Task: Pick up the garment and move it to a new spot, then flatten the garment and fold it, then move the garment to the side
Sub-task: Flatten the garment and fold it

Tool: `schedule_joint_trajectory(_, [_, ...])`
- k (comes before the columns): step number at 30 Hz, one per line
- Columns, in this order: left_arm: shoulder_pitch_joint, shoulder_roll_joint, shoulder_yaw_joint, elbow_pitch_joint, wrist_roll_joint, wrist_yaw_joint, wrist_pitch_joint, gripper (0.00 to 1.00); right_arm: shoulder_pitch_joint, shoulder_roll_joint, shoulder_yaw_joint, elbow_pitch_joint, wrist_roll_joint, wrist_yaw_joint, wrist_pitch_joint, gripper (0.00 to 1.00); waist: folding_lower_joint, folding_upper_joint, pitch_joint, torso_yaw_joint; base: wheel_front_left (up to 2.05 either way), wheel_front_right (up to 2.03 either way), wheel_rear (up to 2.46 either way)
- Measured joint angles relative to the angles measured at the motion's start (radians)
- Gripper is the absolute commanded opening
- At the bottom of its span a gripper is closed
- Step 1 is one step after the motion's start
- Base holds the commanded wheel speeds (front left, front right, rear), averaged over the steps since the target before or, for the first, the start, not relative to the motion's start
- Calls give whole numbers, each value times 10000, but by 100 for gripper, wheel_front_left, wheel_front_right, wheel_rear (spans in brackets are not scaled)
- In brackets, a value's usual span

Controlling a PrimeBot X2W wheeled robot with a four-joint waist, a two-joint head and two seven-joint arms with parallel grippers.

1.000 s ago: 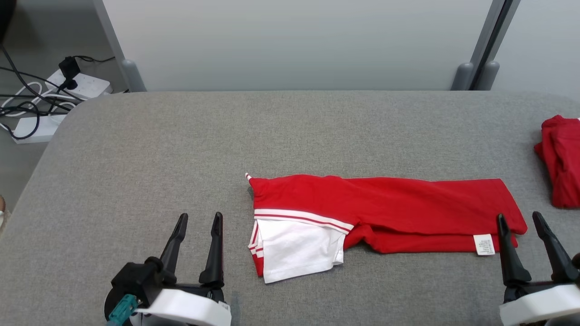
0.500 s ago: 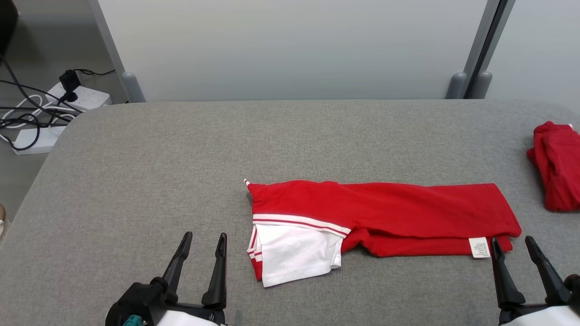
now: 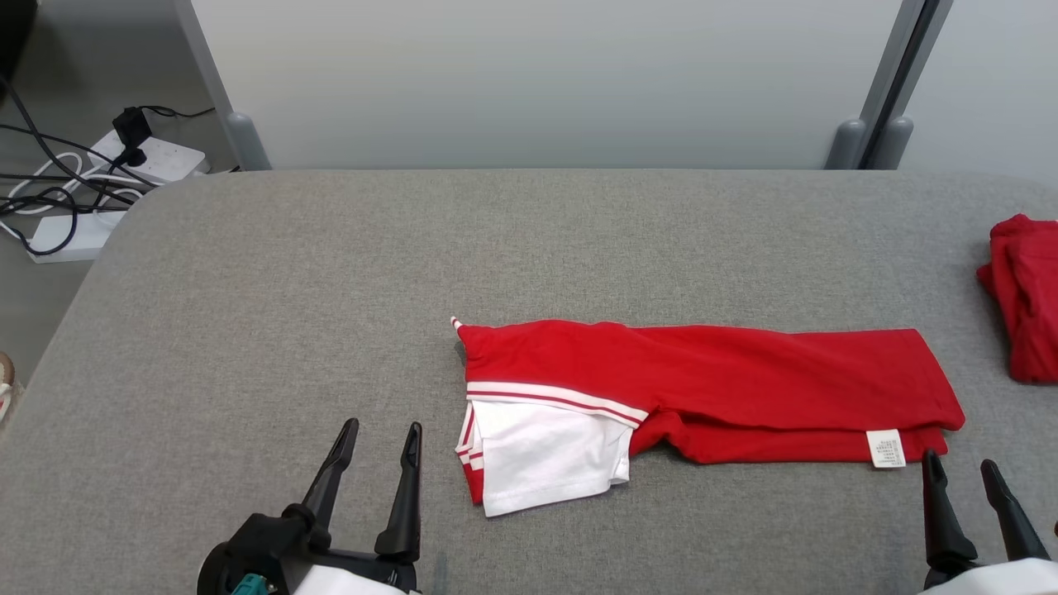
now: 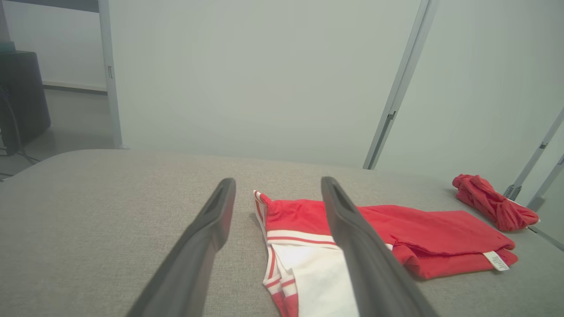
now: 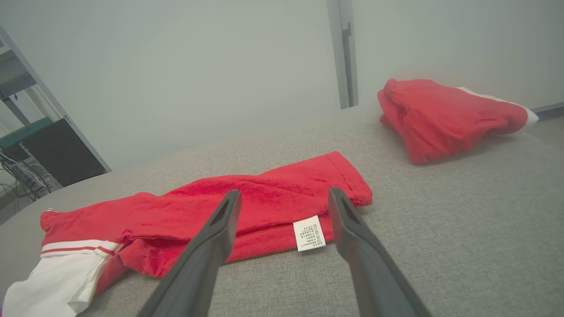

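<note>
Head view: the garment (image 3: 702,388) lies flat on the table (image 3: 331,273) as 1 long strip, folded lengthwise, near the front edge and right of the middle, its white sleeve (image 3: 545,454) tucked at the left end. The left gripper (image 3: 382,426) and right gripper (image 3: 959,459) flank it, jaws spread, holding nothing. Left wrist view: the fingers stand clear above the sleeve end. Right wrist view: the fingers point at the label (image 5: 309,233) end, not touching. A second red pile (image 5: 440,114) sits at the right edge. Likely done: relocating, flattening, the first fold. Left: the crosswise folds and moving it aside.
</note>
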Motion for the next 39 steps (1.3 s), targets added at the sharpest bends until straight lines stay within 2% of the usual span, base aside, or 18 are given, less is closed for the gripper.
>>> schedule_joint_trajectory(7, [-56, -12, -19, -27, 58, -96, 0, 100, -1603, -194, -345, 2088, 1198, -2, 48, 100, 0, 0, 370, 65, 0, 0, 0])
schedule_joint_trajectory(13, [-467, -21, -165, -10, 58, -176, 0, 100, -3196, -495, -980, 4167, 1622, -4, 380, 100, 0, 0, 739, 259, 0, 0, 0])
schedule_joint_trajectory(19, [-680, -31, -276, 35, 56, -182, 0, 100, -4147, -514, -1087, 5933, 2036, -6, 838, 100, 0, 0, 999, 589, 0, 0, 0])
schedule_joint_trajectory(28, [-716, -31, -360, 69, 54, -182, -2, 100, -4727, -794, -1103, 7517, 2355, -6, 731, 100, 0, 0, 1105, 998, 0, 0, 0])
schedule_joint_trajectory(37, [-878, -38, -387, 125, 56, -215, -2, 100, -5159, -922, -1210, 8312, 2970, -6, 648, 100, 0, 0, 1106, 1205, 0, 0, 0])
schedule_joint_trajectory(38, [-878, -36, -393, 132, 58, -274, -2, 100, -5181, -949, -1212, 8399, 3032, -6, 648, 99, 0, 0, 1105, 1229, 0, 0, 0])
schedule_joint_trajectory(39, [-878, -38, -407, 140, 58, -280, -2, 100, -5211, -974, -1212, 8481, 3103, -6, 648, 71, 0, 0, 1100, 1258, 0, 0, 0])
